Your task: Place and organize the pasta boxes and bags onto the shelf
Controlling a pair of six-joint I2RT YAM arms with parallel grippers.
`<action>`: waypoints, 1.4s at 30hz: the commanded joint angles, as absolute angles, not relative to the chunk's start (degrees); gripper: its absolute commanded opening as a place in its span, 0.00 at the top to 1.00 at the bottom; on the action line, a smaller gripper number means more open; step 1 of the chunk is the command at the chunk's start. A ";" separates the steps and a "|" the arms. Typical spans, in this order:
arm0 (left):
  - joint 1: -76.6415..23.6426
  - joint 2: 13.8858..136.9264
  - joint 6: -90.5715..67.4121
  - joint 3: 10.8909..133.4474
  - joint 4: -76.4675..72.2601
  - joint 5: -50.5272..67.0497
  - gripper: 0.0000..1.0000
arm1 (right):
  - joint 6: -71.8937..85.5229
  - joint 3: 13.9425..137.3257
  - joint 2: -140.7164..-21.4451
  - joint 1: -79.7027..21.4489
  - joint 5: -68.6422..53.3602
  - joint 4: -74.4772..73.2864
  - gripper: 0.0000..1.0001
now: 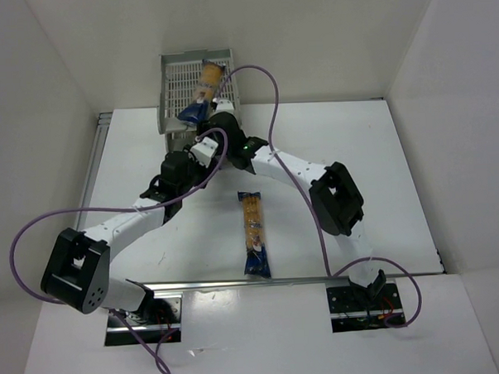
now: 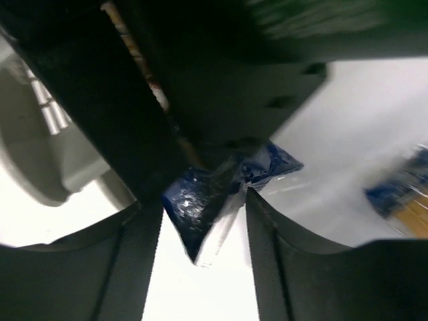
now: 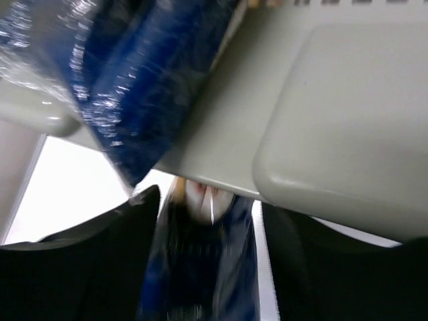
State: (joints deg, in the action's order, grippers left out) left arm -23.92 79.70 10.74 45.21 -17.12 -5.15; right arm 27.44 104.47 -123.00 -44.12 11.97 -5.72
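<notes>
**White table inside a plain white enclosure**

A flat white table point(image 1: 357, 174) fills the middle of the overhead view. Its surface is matte, with a few faint dark specks towards the near left.

Three plain white walls enclose it: a back wall point(image 1: 309, 35), a left wall point(image 1: 31, 122) and a right wall point(image 1: 461, 103), each angled outwards towards the camera.

A silver metal rail point(image 1: 303, 278) runs the full width of the table's near edge. A second silver rail point(image 1: 95, 156) runs along the table's left edge, between the table and the left wall.

In front of the near rail lies a white panel point(image 1: 264, 335), level with the table.
</notes>
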 commanded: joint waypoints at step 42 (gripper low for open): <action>-8.89 48.35 1.24 54.59 -0.10 -20.48 0.00 | 7.47 85.50 -112.48 -45.97 -13.63 10.90 1.00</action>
